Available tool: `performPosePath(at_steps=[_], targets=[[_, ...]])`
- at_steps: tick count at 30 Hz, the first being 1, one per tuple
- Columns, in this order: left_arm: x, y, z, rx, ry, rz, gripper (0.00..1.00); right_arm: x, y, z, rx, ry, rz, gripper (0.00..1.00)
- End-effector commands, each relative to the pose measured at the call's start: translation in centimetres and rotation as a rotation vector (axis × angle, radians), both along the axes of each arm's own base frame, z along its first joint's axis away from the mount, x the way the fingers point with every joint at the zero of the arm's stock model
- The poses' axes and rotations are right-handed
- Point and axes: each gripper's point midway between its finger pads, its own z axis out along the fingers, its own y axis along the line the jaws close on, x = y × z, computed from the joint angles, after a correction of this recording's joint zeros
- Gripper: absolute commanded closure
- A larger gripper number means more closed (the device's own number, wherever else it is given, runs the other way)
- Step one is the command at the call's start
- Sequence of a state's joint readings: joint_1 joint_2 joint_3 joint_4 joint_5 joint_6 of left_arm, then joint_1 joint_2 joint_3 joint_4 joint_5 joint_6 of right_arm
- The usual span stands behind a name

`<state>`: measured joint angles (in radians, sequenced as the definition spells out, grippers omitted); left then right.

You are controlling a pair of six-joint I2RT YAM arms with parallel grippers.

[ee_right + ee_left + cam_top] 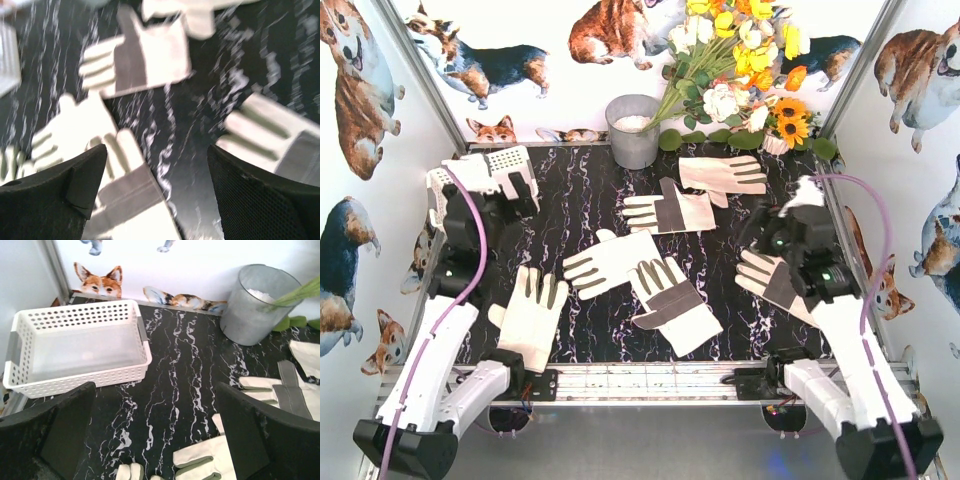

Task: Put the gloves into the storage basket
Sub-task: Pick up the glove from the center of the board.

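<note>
Several cream-white gloves lie on the black marbled table: one at the back [723,175], one with a grey patch [670,212], two overlapping in the middle [610,262] [675,300], one at the front left [532,315], and one under the right arm [770,280]. The white storage basket [485,168] stands at the back left, and in the left wrist view it [75,347] is empty. My left gripper [520,190] [155,440] is open and empty beside the basket. My right gripper [760,232] [157,190] is open and empty above bare table between gloves [135,65] [275,135]. That view is blurred.
A grey metal bucket [633,130] [255,305] stands at the back centre. Artificial flowers [740,70] spread from it to the back right. Corgi-printed walls close in the left, right and back. A metal rail [640,382] runs along the front edge.
</note>
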<state>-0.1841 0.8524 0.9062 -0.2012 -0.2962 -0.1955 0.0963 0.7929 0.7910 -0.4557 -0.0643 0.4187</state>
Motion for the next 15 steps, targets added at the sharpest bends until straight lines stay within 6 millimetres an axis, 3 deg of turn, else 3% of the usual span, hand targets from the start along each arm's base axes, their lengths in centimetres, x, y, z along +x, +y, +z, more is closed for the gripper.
performPosePath(at_steps=[1,5,8,10,12,15], targets=[[-0.1,-1.8,-2.7,0.064,0.161,-0.125,0.0,-2.6,5.4,-2.2,0.052,0.21,0.201,0.18],[0.3,-3.8,-4.8,-0.028,0.182,-0.198,0.0,-3.6,8.9,-5.2,0.065,0.323,0.311,0.23],[-0.6,-5.9,-6.9,-0.164,0.227,-0.26,0.0,-4.4,10.5,-7.8,0.079,0.412,0.353,0.32],[-1.8,-8.0,-8.3,-0.299,0.267,-0.328,0.0,-5.1,11.4,-9.3,0.085,0.471,0.384,0.35],[-3.6,-10.7,-11.4,-0.436,0.337,-0.429,0.01,-5.7,11.9,-10.9,0.086,0.536,0.395,0.39],[-6.3,-14.8,-13.5,-0.598,0.418,-0.556,0.06,-6.4,12.2,-13.0,0.086,0.605,0.4,0.44]])
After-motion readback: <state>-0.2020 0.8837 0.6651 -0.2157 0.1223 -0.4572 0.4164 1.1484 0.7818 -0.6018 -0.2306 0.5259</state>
